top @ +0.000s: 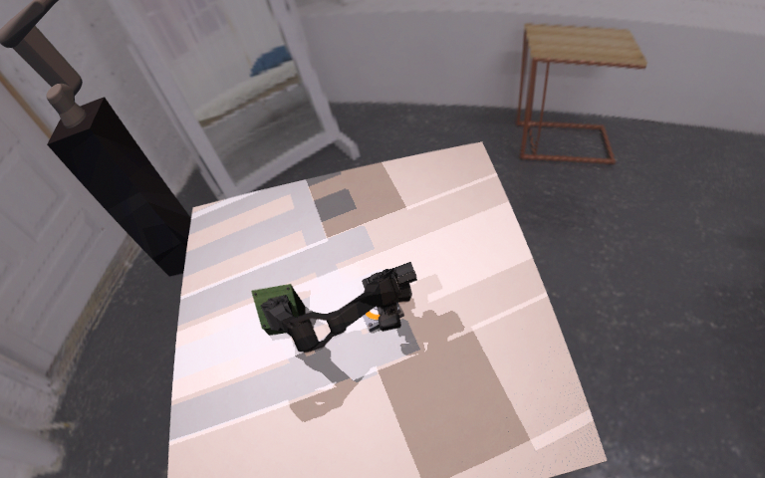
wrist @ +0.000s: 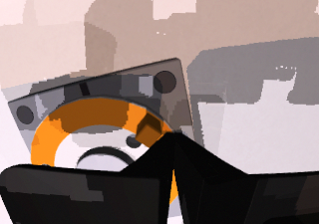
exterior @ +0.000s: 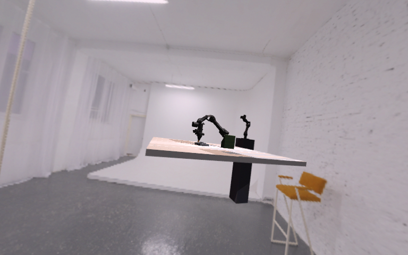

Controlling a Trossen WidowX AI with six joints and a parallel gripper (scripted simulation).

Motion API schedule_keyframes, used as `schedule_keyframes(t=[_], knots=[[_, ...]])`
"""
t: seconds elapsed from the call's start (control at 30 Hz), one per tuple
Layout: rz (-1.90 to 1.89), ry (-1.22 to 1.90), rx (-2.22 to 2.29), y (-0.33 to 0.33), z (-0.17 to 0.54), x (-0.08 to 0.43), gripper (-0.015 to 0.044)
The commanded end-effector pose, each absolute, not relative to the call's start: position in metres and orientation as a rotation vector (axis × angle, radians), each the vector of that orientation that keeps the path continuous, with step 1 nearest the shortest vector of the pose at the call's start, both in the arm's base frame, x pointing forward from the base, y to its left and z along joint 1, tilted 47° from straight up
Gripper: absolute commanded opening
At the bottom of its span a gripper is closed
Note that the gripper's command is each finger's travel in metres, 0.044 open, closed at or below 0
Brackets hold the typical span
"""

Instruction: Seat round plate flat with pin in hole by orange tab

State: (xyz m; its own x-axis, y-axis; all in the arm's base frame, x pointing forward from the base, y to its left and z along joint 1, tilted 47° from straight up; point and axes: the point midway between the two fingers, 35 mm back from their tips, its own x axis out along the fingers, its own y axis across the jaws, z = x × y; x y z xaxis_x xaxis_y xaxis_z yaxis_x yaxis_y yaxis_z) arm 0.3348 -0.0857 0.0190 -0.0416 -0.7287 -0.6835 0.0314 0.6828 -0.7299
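The round plate, an orange ring around a pale middle, sits over the grey square base. The round post shows in its centre, partly cut off by my fingers. The orange tab stands at the plate's right side in the wrist view, with a dark hole just inward of it. My gripper is shut and empty. Its tips are over the plate's edge, close beside the tab; I cannot tell whether they touch. The pin cannot be made out, nor the plate's tilt.
The base stands on the patterned table. The green block is at the arm's foot. A second arm on a black pedestal stands beyond the table's edge. Broad shadows cross the table.
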Motion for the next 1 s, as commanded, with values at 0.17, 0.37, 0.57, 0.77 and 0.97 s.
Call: schedule_keyframes(t=[0.17, 0.37, 0.57, 0.77, 0.97], knots=[[-0.68, 1.499, -0.599, -0.079, 0.013, 0.345, 0.0], [-0.68, 1.498, -0.599, -0.074, 0.009, 0.35, 0.0], [-0.68, 1.498, -0.599, -0.069, 0.004, 0.353, 0.0], [-0.679, 1.498, -0.598, -0.063, -0.001, 0.355, 0.0], [-0.679, 1.498, -0.598, -0.06, -0.005, 0.356, 0.0]])
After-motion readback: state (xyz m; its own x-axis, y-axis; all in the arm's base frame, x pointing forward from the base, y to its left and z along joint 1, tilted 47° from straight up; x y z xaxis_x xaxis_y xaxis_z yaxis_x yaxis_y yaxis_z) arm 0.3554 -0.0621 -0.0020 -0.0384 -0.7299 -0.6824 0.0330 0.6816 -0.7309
